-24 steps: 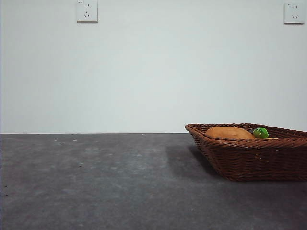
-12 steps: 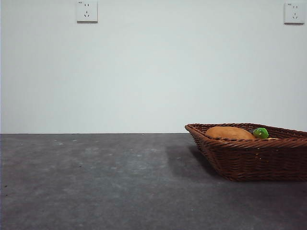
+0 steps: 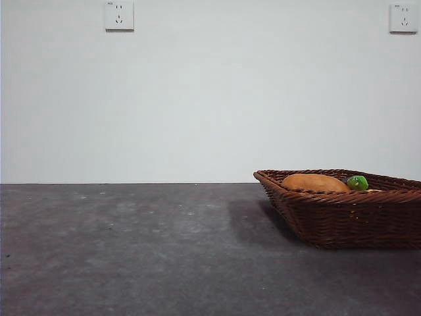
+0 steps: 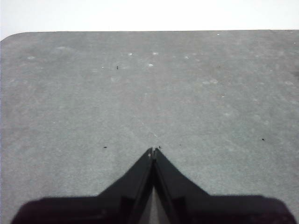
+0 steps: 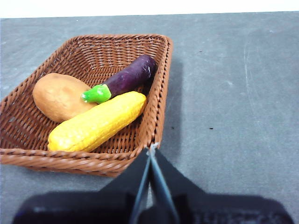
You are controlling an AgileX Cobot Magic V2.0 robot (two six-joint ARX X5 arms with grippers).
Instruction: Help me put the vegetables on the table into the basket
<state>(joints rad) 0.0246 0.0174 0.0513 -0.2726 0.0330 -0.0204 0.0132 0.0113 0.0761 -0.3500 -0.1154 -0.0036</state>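
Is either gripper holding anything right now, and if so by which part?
Nothing is held. The left gripper and right gripper are both shut and empty; the potato, corn and eggplant lie in the basket.

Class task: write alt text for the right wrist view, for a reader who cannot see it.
A brown wicker basket on a grey table holds three toy vegetables: a potato, a purple eggplant with a green cap, and a yellow corn cob. The right gripper, jaws shut, hangs just outside the basket's rim.

No text can be read: the two wall sockets (image 3: 119, 15) carry tiny marks too small to make out.
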